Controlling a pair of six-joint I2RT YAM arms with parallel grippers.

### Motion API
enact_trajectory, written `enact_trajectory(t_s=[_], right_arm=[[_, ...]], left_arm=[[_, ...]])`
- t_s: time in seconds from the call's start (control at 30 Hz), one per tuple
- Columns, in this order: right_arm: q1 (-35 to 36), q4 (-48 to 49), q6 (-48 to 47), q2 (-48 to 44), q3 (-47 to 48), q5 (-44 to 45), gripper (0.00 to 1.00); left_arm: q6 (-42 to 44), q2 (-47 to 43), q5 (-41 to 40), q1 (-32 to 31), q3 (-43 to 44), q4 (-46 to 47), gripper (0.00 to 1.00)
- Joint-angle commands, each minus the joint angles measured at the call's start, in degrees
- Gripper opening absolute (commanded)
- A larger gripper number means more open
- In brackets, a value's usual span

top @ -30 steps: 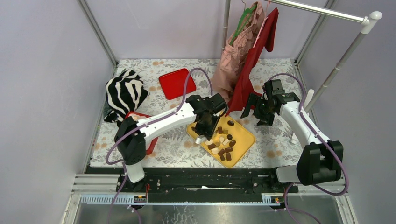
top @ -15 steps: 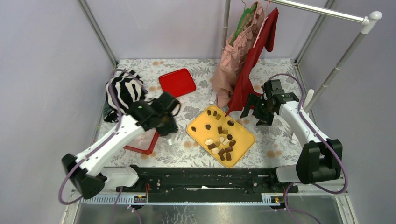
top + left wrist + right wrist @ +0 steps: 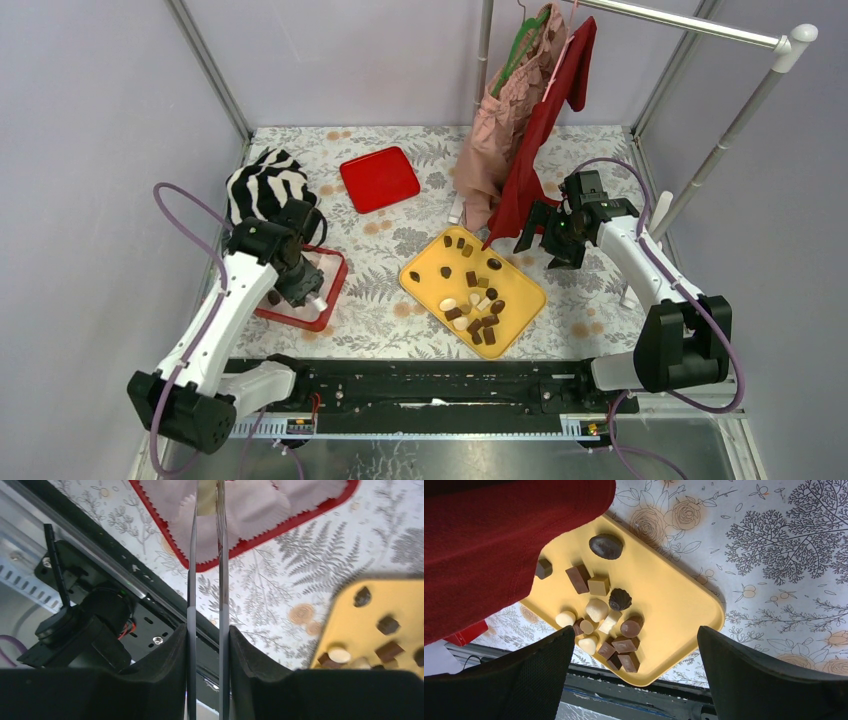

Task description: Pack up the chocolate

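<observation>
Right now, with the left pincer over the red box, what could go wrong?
1. The left pincer pinches what looks like a tan piece between thin blades above the paper cups in the box. Released off-centre, it may land on a cup's rim or tip a cup.
2. A red garment hangs across the corner of the tray in the right wrist view. The open right pincer could snag it reaching for the chocolates.

Yellow tray (image 3: pixel 522 285), red lid (image 3: pixel 379 178) — zebra cloth (image 3: pixel 262 190)
</observation>
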Motion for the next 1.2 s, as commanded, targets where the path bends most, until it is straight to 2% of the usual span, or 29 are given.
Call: enact_trajectory(t_s=[0.0,0.23,0.6,0.77,0.97,1.1,1.17], right_arm=[[-0.2,0.4,-0.8,-0.5,0.5,-1.7,1.0],[-0.2,0.2,-0.8,-0.2,0.5,-1.5,1.0],[-0.3,0.4,-0.8,0.5,0.5,-1.7,1.0],[-0.2,0.5,-0.8,1.1,0.9,-1.8,1.0],[-0.2,0.7,-0.8,1.5,0.9,-1.8,1.0],[-0.2,0.6,-0.8,1.9,1.1,-2.0,1.0],[-0.2,0.7,-0.8,2.0,1.2,-2.0,1.0]], left_arm=[[4.3,2.4,-0.9,3.6,-1.8,-0.9,0.0],[8.8,4.5,-1.1,7.4,-3.8,-0.2,0.0],[10.5,5.5,0.6,7.8,-5.1,2.3,0.0],[10.5,6.0,-0.4,7.8,-5.1,1.9,0.21],[10.2,6.3,-1.0,7.8,-5.1,1.8,0.37],[10.1,6.3,-0.8,7.8,-5.2,2.0,0.41],[10.1,6.4,-1.0,7.8,-4.9,1.9,0.47]])
